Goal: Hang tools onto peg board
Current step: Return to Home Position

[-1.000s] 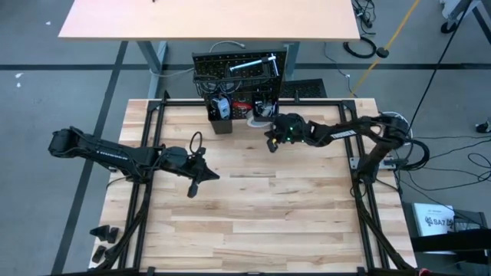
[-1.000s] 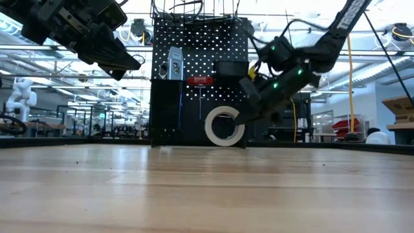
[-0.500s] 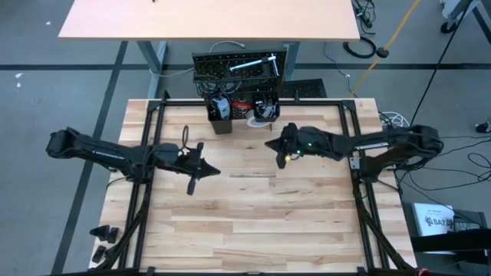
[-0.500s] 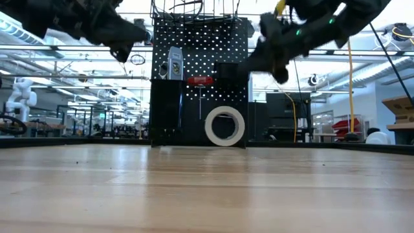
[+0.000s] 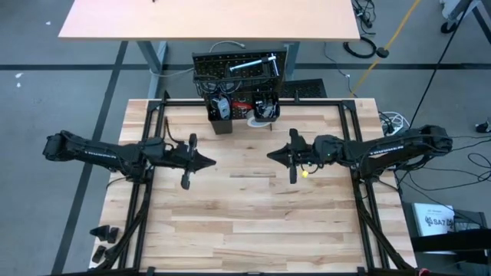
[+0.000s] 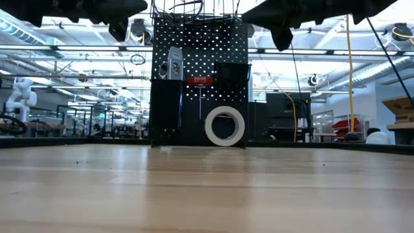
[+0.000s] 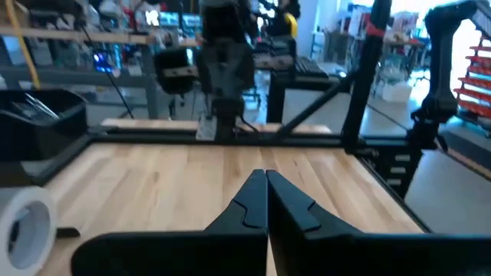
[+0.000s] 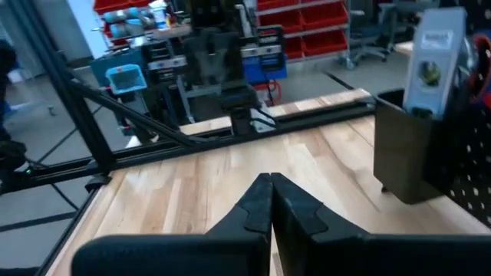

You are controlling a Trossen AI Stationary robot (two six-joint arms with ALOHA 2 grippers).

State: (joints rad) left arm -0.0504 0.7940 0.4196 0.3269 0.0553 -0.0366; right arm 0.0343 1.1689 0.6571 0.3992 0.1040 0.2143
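Return-home step, hanging apparently done: tape (image 6: 207, 127) on board (image 6: 200, 45), mid-frame; left gripper (image 5: 209, 162) and right gripper (image 5: 271, 156), clenched empty, need only park.

Left arm (image 6: 97, 8) and right arm (image 6: 284, 16) cut off by the low view's top edge, tools (image 5: 253, 65) on the peg board (image 5: 203, 70) too small from above to tell apart, white tape roll (image 7: 21, 230) cropped in the left wrist view.

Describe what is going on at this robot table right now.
Nothing is being held. The left claw and right claw are both shut and empty, pointing toward each other above the middle of the wooden table. The white tape roll sits low against the peg board at the table's far edge.
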